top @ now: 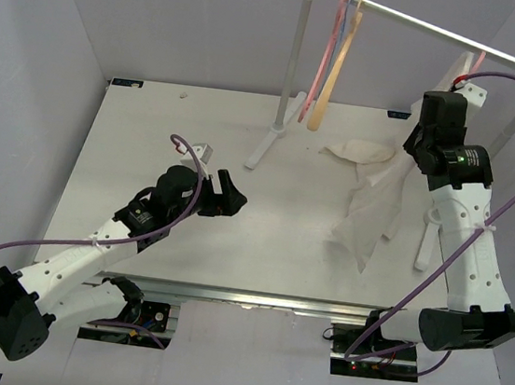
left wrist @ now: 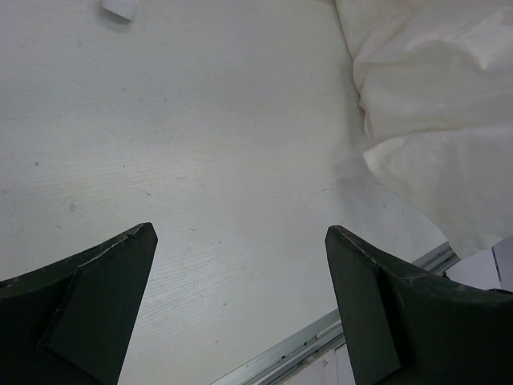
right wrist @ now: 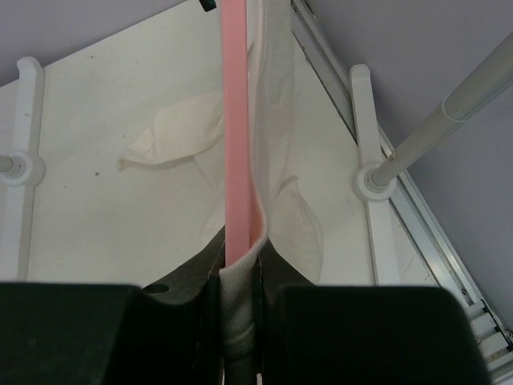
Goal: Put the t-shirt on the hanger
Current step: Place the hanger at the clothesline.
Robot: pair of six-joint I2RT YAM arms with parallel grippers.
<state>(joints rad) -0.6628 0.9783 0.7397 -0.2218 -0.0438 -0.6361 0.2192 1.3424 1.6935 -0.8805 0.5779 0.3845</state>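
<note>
Onto table point(top: 153, 123), t-shirt point(top: 368, 211) trails lengthwise from right claw point(right wrist: 239, 269).

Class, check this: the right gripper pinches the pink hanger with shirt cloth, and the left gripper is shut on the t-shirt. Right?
No. The left wrist view shows the left gripper open, holding nothing, beside the t-shirt. The right gripper does pinch the hanger and cloth.

My right gripper point(right wrist: 239, 269) sits high over the right rear of the table point(top: 151, 142), pinched on the hanger point(right wrist: 236, 120) and a fold of the t-shirt point(top: 366, 215) together. The rest of the cloth trails down onto the table. Further left, three other hangers point(top: 334, 66) hang on the rail point(top: 446, 33). My left gripper point(top: 227, 194) hangs left of the shirt, jaws apart.
</note>
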